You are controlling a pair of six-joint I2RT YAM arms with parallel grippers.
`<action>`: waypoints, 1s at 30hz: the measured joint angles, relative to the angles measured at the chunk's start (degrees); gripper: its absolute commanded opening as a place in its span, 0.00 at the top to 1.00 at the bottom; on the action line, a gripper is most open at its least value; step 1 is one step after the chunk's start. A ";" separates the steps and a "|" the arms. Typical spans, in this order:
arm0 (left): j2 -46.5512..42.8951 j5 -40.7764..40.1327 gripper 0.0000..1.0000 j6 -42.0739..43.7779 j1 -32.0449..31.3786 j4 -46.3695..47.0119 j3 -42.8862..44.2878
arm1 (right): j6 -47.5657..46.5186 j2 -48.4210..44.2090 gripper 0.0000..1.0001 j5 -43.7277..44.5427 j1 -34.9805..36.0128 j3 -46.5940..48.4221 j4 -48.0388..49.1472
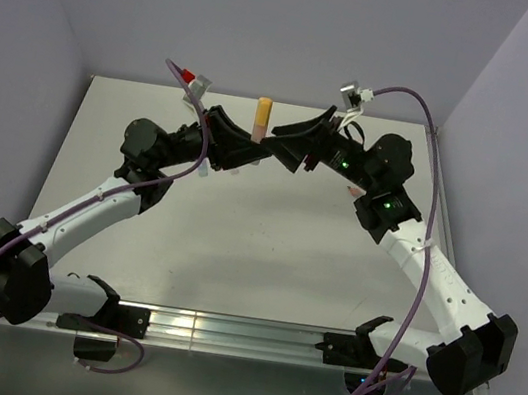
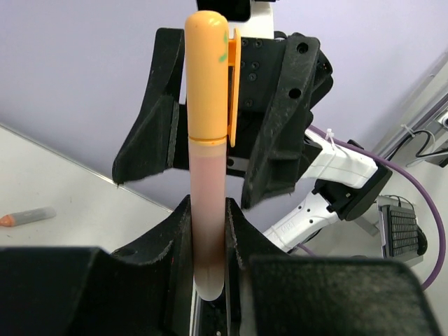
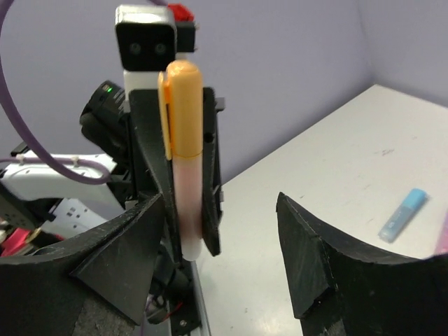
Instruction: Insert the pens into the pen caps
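Note:
A pen with a pale peach body (image 2: 208, 168) stands upright with an orange pen cap (image 2: 207, 77) seated on its top end. My left gripper (image 2: 208, 207) is shut on the lower part of the body. From above, the capped pen (image 1: 263, 114) rises over the left gripper (image 1: 253, 143) at the back middle of the table. My right gripper (image 3: 220, 199) faces it, open and empty. Its fingers (image 2: 280, 126) stand off to either side of the cap. The right wrist view shows the same orange cap (image 3: 183, 108) near the right gripper's left finger.
A light blue pen (image 3: 402, 215) lies on the white table (image 3: 336, 161), with a pink piece (image 3: 442, 234) at the frame's edge beside it. A grey stick with an orange tip (image 2: 28, 216) lies on the table to the right. Purple cables loop off both arms.

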 measured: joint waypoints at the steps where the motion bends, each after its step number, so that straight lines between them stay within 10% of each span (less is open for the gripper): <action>1: 0.00 0.02 1.00 -0.02 0.00 0.02 0.00 | 0.28 -0.26 0.27 -0.07 -0.72 0.00 0.02; 30: 6.78 0.50 1.00 -0.50 -5.95 0.59 -0.02 | 6.45 -1.53 0.18 -2.32 -8.28 1.90 5.95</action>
